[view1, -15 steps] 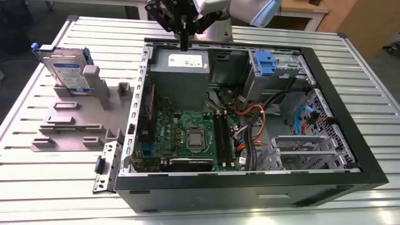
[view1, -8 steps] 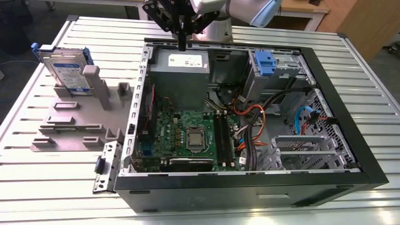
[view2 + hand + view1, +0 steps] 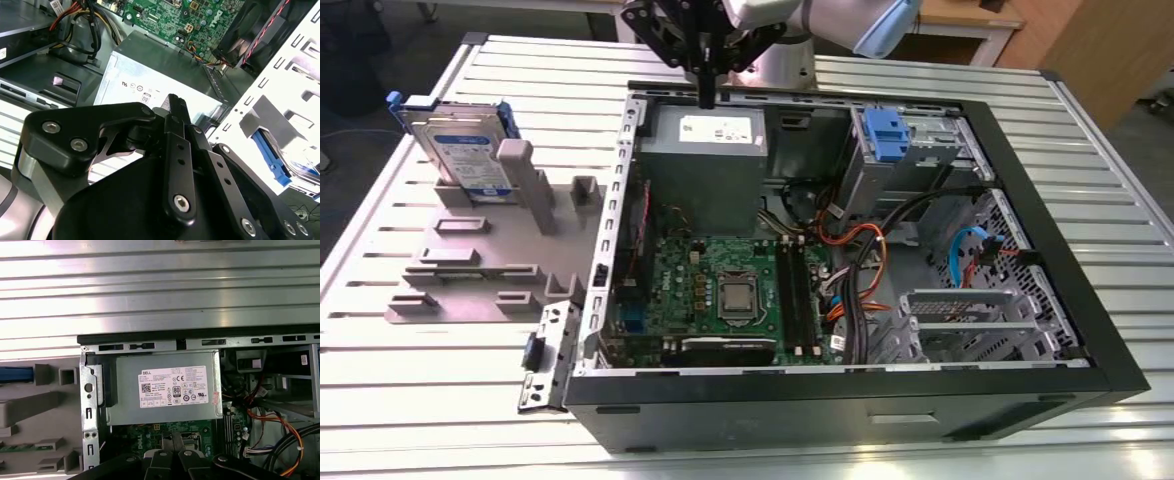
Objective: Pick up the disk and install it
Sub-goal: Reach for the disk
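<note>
— Jaws?
— Pressed together, pinching nothing, hanging over the grey metal power-supply box (image 3: 704, 160) at the far end of the open black computer case (image 3: 1067, 300). That box carries a white printed sticker (image 3: 172, 386).
— And the flat silver hard-drive disk (image 3: 460, 150)?
— Outside the case, on the exterior view's left, stood on end in a grey plastic stand (image 3: 480, 260) on the ribbed metal surface (image 3: 427, 400). Its white-and-blue label faces the camera, and its long axis tilts upward.

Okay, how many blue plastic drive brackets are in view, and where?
2. One frames the disk standing in the grey holder outside the case, on the exterior view's left; one empty clip sits in the case's drive bay. Others may be hidden.
</note>
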{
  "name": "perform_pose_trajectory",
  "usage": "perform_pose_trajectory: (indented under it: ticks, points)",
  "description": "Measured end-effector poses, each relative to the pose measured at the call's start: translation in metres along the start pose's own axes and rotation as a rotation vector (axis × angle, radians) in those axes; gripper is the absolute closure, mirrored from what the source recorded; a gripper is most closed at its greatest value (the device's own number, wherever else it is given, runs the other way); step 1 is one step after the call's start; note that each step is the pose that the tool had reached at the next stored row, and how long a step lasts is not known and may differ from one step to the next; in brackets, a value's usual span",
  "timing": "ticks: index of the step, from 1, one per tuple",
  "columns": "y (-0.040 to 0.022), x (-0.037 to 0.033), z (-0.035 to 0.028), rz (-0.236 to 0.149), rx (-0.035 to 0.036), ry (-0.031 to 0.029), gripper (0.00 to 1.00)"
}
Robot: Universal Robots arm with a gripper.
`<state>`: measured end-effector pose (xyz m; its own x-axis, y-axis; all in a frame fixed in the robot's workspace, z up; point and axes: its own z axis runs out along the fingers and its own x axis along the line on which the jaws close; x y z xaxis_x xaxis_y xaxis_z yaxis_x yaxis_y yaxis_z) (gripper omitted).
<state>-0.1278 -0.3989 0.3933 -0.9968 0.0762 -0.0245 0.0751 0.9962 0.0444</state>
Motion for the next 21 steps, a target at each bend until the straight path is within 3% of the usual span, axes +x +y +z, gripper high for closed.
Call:
perform_pose_trajectory:
  ticks: [21]
  points:
    - [-0.0005, 0.0066, -0.0002, 0.0, 0.0, 0.0, 0.89]
